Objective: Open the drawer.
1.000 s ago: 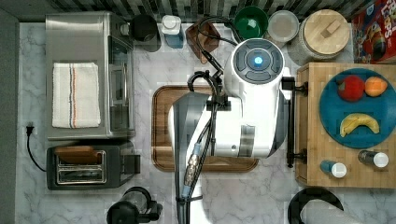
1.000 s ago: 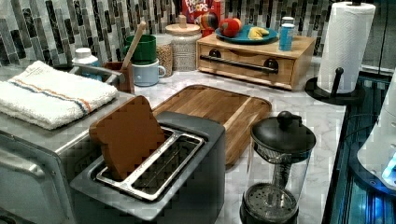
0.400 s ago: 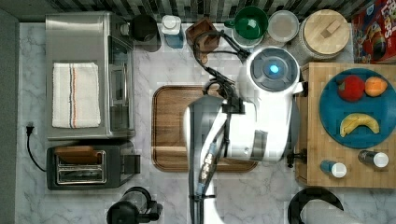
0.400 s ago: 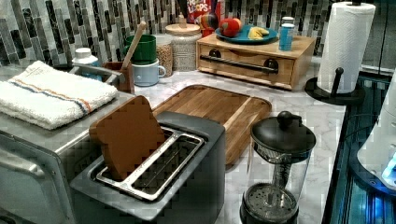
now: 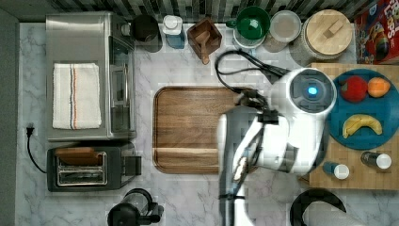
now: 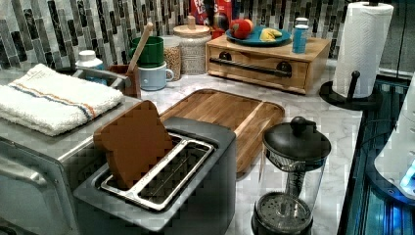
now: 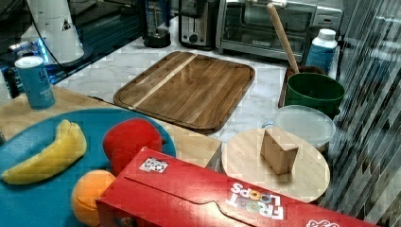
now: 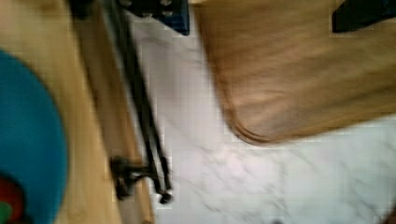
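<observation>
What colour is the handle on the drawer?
Black. The drawer has a long black bar handle, clearest in the left view.

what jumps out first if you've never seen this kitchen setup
The white robot arm dominates the top view, stretched over the marble counter between the brown wooden tray and the light-wood drawer box. Next comes the blue plate on top of that box, holding a banana, a red fruit and an orange one. In the left view, the drawer's long black bar handle sits shut against its front.

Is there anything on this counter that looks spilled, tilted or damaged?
Nothing looks spilled or broken. One oddity: a brown slice leans askew out of the toaster slot instead of sitting down inside it. The drawer is shut, its handle level.
</observation>
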Robot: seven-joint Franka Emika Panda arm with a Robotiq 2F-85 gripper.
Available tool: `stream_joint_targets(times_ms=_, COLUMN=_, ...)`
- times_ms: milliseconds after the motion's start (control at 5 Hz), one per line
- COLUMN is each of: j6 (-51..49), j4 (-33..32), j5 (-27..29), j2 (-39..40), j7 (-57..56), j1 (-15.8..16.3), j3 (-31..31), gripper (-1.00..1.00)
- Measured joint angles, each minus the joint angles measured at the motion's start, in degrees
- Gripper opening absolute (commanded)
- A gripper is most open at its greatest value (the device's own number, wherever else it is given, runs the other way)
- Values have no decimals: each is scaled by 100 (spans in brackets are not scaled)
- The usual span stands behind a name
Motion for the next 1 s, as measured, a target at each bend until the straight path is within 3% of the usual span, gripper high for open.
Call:
stream_joint_targets(times_ms=400, j6=312, j4=-101, j5=-24, j2=231, j7=-909, j1=-280, j3=-537, gripper=100)
stream_joint_targets(times_ms=1000, j6=1588, j4=-448, j5=-130, j2=283, j7=-1133, j1=-415, j3=-665, gripper=100)
